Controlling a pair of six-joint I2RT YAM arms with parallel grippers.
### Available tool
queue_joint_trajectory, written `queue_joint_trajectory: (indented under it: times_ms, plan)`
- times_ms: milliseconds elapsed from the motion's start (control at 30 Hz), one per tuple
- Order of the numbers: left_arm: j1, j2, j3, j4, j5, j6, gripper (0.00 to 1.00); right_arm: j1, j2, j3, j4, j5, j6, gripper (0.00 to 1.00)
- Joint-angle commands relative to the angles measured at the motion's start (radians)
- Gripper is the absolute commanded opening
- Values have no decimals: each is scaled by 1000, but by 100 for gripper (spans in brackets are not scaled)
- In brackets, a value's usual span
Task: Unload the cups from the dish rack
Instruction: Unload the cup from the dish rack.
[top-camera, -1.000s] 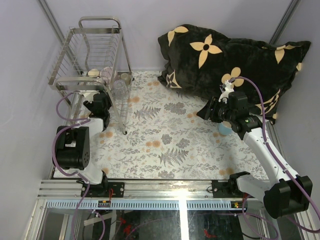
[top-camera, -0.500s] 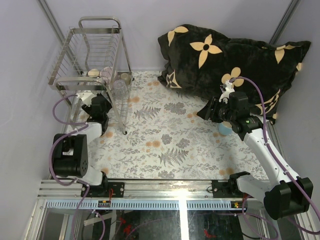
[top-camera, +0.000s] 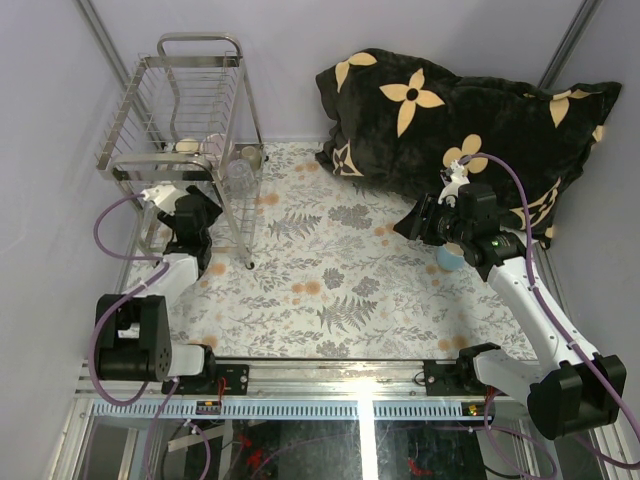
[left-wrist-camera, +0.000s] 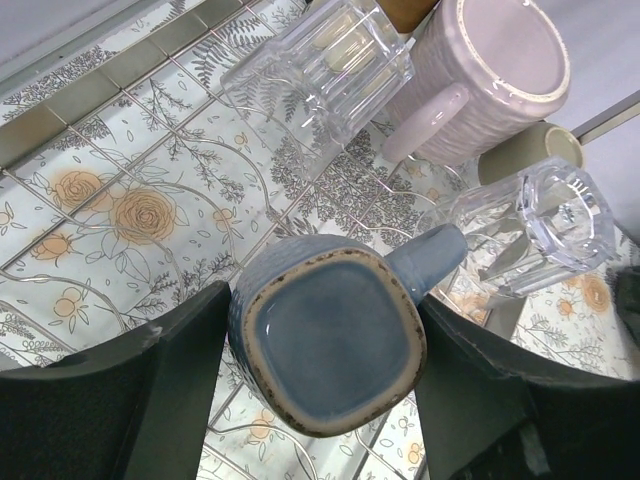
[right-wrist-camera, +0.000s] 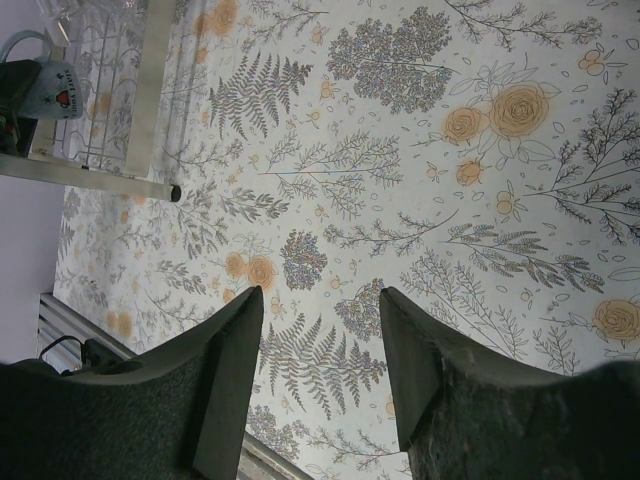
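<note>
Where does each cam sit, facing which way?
Top external: high behind the bases, looking down on table, dish rack, pillow; left arm, right arm show.
Left wrist: at the rack, looking down at the blue mug held in the left tool.
Right wrist: above the table, looking across it toward the rack; open right tool shows.
Shared: rack in all three.

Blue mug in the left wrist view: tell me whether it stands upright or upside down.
Upside down. The blue mug shows its flat base, ringed in bare brown, to the camera; no opening is visible.
</note>
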Motion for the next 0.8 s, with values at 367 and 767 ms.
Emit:
queue_joint_trajectory:
  times_ms: [367,767]
  plan:
    - [24,-149,-60,-63,102,-163,0,8,-8,12,44,-40,-6,57]
    - [132,-231,-81,-152,276,-310,0,8,14,17,67,-63,3,57]
